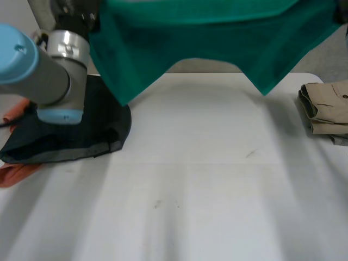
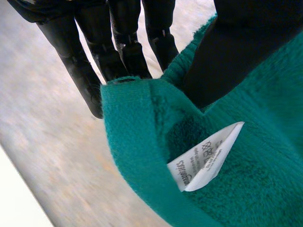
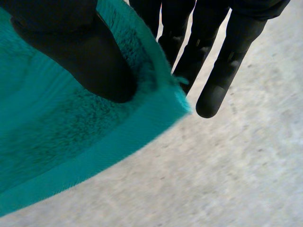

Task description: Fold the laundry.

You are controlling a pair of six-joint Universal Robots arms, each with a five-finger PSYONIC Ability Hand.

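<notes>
The green towel [image 1: 217,32] hangs in the air above the far side of the bench [image 1: 206,179], its long axis running from hand to hand. The left hand [image 2: 227,56] has thumb and fingers [image 2: 125,47] clamped on the corner by the label [image 2: 206,163], and the right hand [image 3: 90,61] pinches the other top corner. The cloth falls below both sets of fingers, neither hand nearer, so laying it flat on the bench is likely next.

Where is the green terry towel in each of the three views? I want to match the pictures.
Head view: the green terry towel hangs spread above the white table, at its far side.
Left wrist view: its corner with the white label is pinched in the left hand.
Right wrist view: another corner is pinched in the right hand.
Shared landmark: the grey floor.
</notes>
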